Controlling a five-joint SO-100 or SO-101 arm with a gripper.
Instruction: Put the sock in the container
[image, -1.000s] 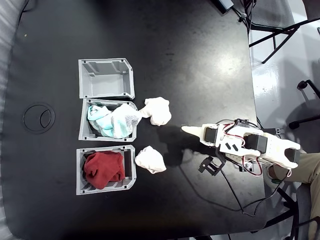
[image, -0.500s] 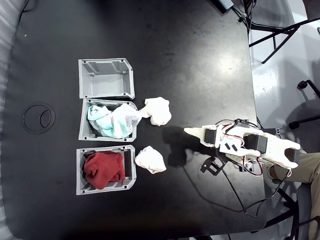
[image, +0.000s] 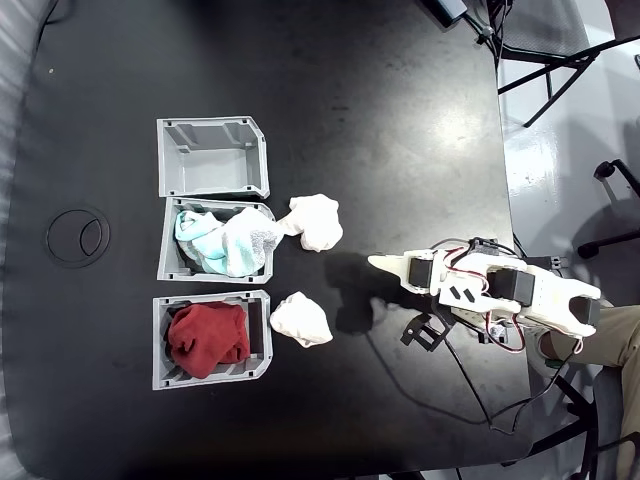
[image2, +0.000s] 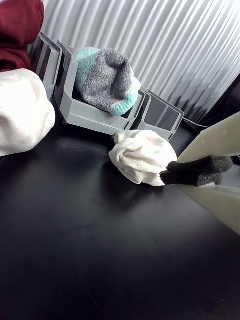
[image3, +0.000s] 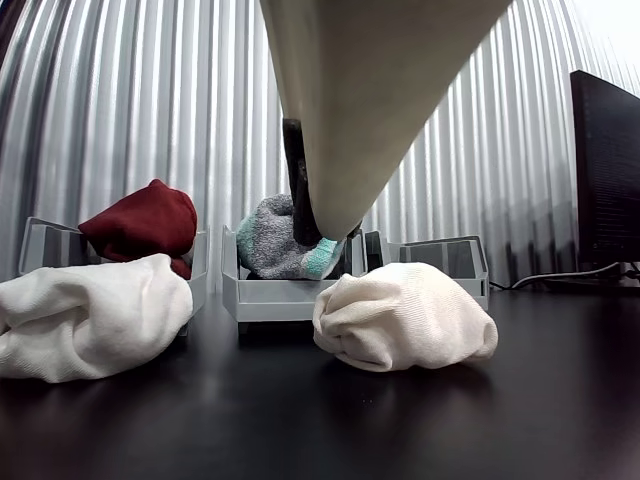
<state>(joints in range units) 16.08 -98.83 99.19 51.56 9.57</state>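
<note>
Little movement since a second ago: hand (image: 378, 264) slightly withdrawn, empty, opening indiscernible, sock (image: 301, 320) apart, container (image: 212, 157) partly hidden.

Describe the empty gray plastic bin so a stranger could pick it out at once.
On the black table, three gray plastic bins stand in a column in the fixed view. The empty gray bin is the top one. The middle bin holds teal-and-white cloth and the bottom bin holds red cloth; this one shows only ribbed walls.

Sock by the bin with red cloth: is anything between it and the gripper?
Nothing visible. In the fixed view, bare black table lies between the gripper and the sock.
</note>
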